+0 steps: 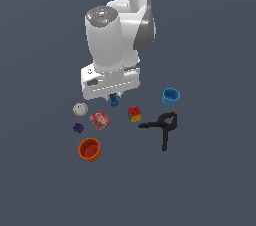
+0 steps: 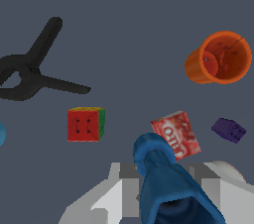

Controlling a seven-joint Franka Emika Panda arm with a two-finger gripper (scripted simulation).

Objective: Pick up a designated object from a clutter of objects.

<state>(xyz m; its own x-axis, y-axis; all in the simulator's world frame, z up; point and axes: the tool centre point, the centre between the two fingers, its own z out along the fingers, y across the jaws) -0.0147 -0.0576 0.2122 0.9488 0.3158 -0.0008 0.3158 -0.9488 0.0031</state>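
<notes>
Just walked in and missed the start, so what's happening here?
A simulated Panda arm is working over a scatter of small items. Its gripper is down on the dark-blue spool, which fills the space between the fingers in the wrist view. The red packet, multicoloured cube and orange cup lie nearby.

Flat, even simulator light fills both views, with no cast shadows falling on the dark slate-grey ground (image 1: 220, 185). In the exterior view the white robot arm (image 1: 107, 40) is the brightest element, shaded softly toward its right flank and carrying a faint sheen on top. Colours stay saturated on the orange cup (image 1: 89, 149) and light-blue cup (image 1: 170, 97). The renders are low in resolution, edges slightly jagged, small objects soft. In the wrist view the dark-blue spool (image 2: 166, 178) looms large and close, stretched by perspective; the orange cup's interior shows mottled speckle.
</notes>
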